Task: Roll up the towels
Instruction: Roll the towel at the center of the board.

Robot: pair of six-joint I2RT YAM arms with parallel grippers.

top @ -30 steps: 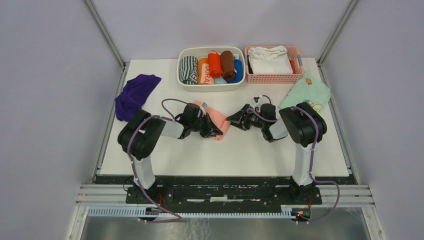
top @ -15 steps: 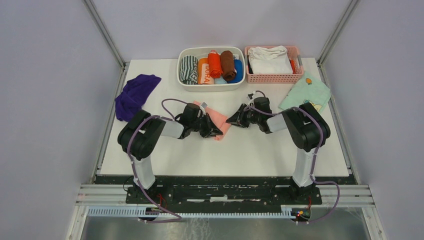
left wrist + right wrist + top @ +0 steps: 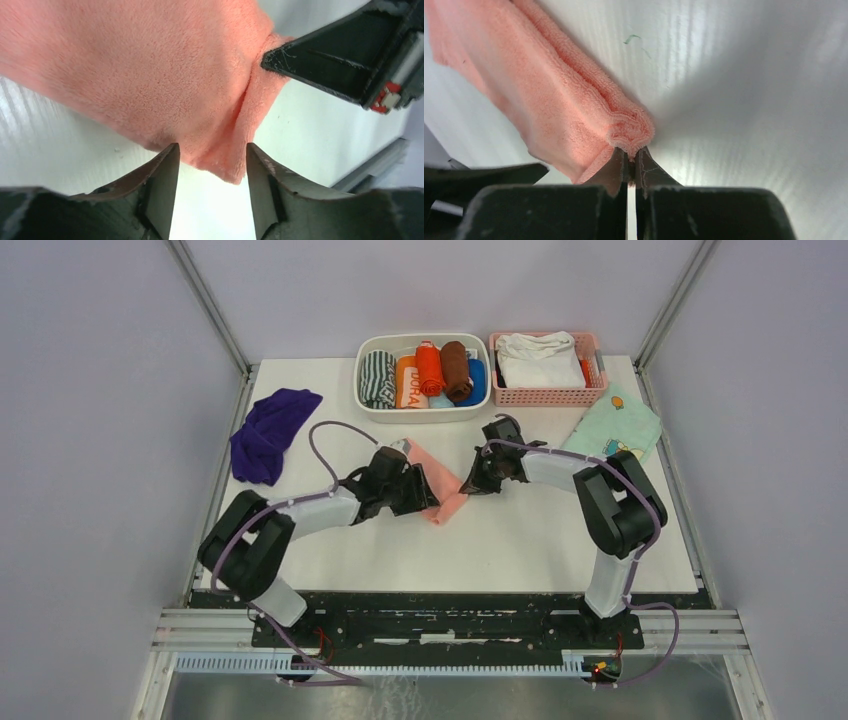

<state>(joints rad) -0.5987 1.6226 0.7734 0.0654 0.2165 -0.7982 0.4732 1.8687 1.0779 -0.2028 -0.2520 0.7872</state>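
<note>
salmon-pink towel [image 3: 443, 483] folded long, slanting far-left to near-right, my right end effector [image 3: 630, 156] clamped on its end, left end effector [image 3: 210, 161] apart, white bin [image 3: 425, 417] holding rolled cloths [image 3: 430, 368]

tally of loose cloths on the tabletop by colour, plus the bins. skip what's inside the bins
purple cloth: 1
salmon-pink cloth: 1
mint-green printed cloth: 1
bins: 2 (white tub, pink basket)
Total: 5
</note>
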